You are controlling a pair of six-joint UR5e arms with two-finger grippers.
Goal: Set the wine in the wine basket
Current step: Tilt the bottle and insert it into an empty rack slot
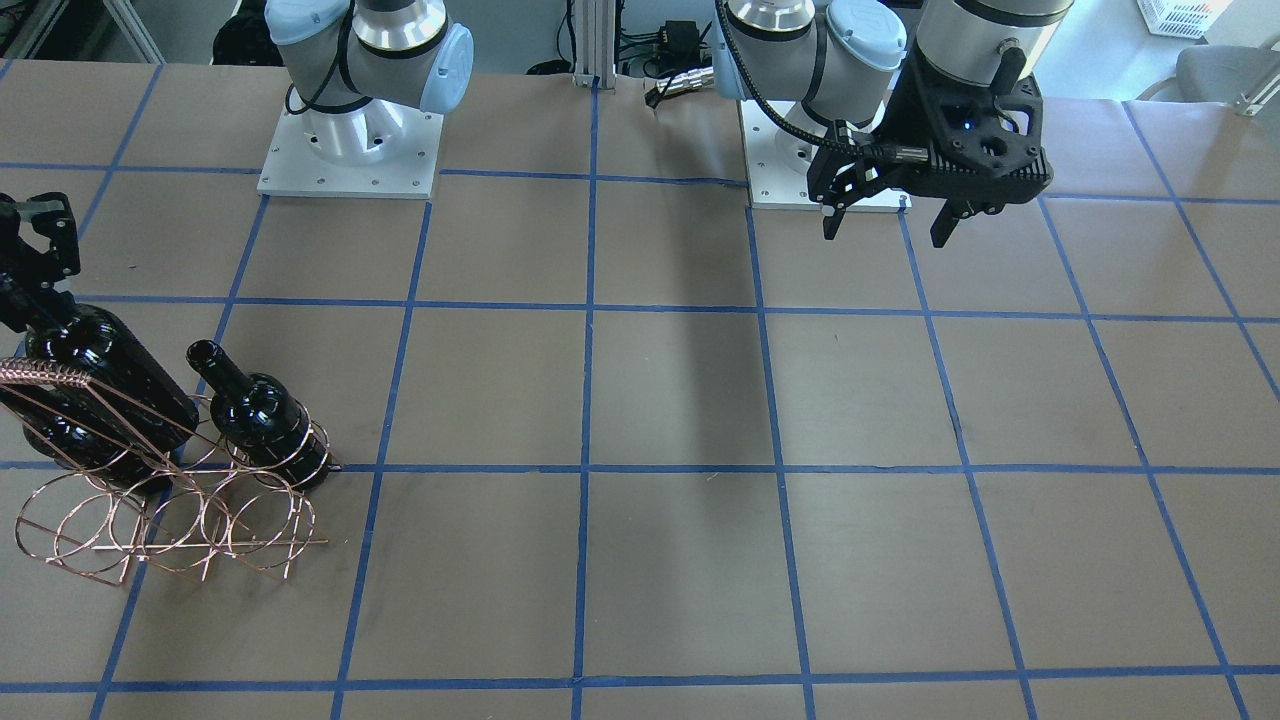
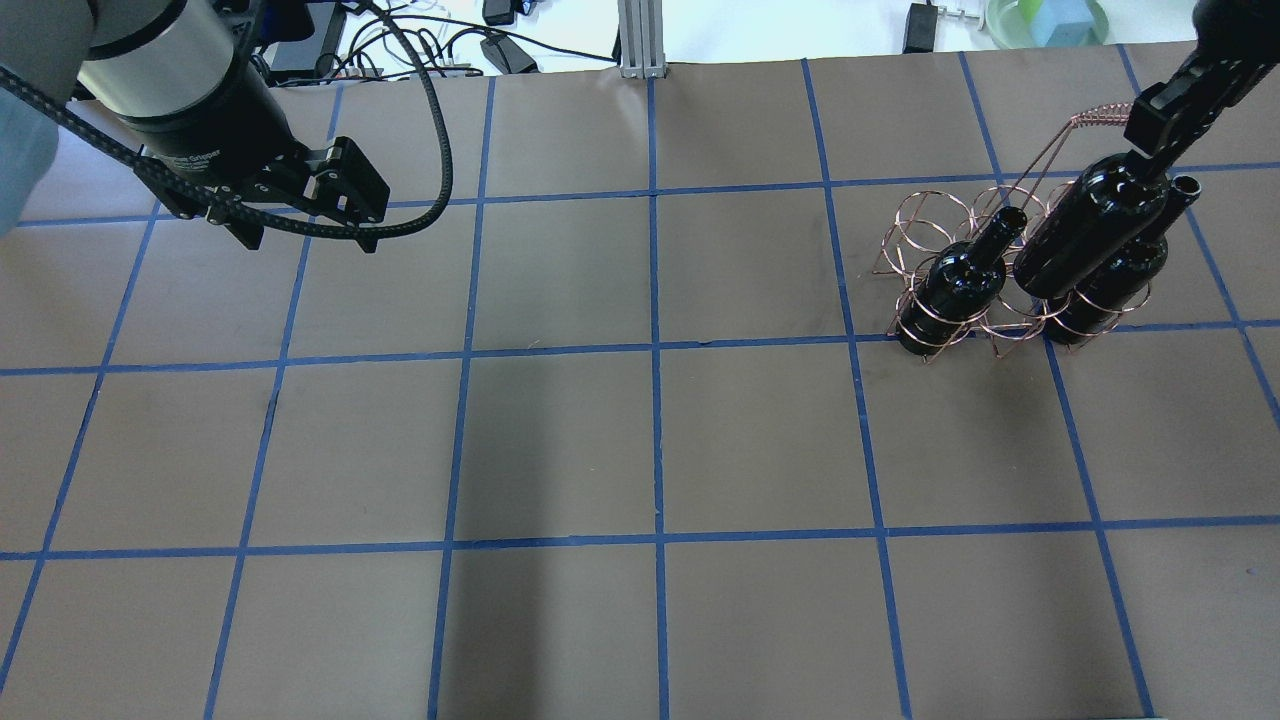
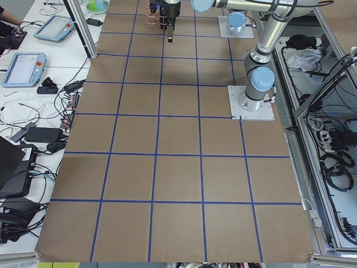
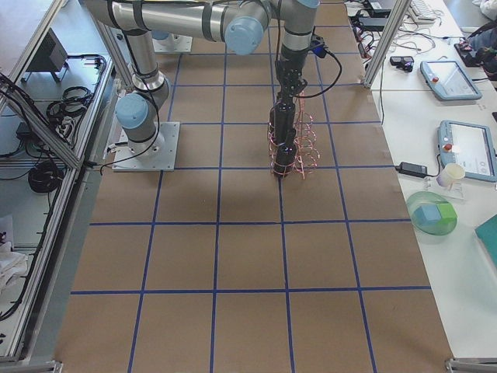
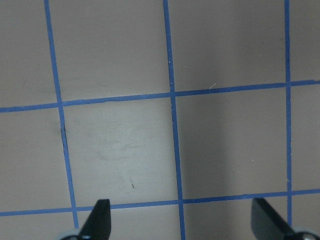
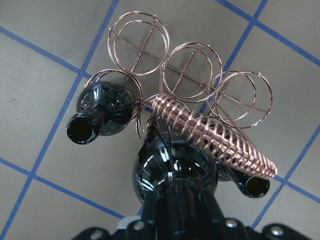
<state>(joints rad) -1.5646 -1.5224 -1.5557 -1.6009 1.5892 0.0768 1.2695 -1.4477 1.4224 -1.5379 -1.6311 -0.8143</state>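
My right gripper (image 2: 1152,130) is shut on the neck of a glossy black wine bottle (image 2: 1090,230) and holds it upright over the copper wire wine basket (image 2: 925,220). The bottle's base hangs just above the loops between two other black bottles. One of these (image 2: 958,285) lies in the basket's left side, the other (image 2: 1125,275) in its right side. The right wrist view shows the held bottle (image 6: 175,175) under the coiled handle (image 6: 215,137). The front view shows it (image 1: 100,385) over the basket (image 1: 170,515). My left gripper (image 2: 305,238) is open and empty, far away.
Brown table paper with a blue tape grid (image 2: 655,350). Both arm bases (image 1: 350,150) stand at the table's far edge in the front view. Cables and a green bowl (image 2: 1045,18) lie beyond the table's front edge.
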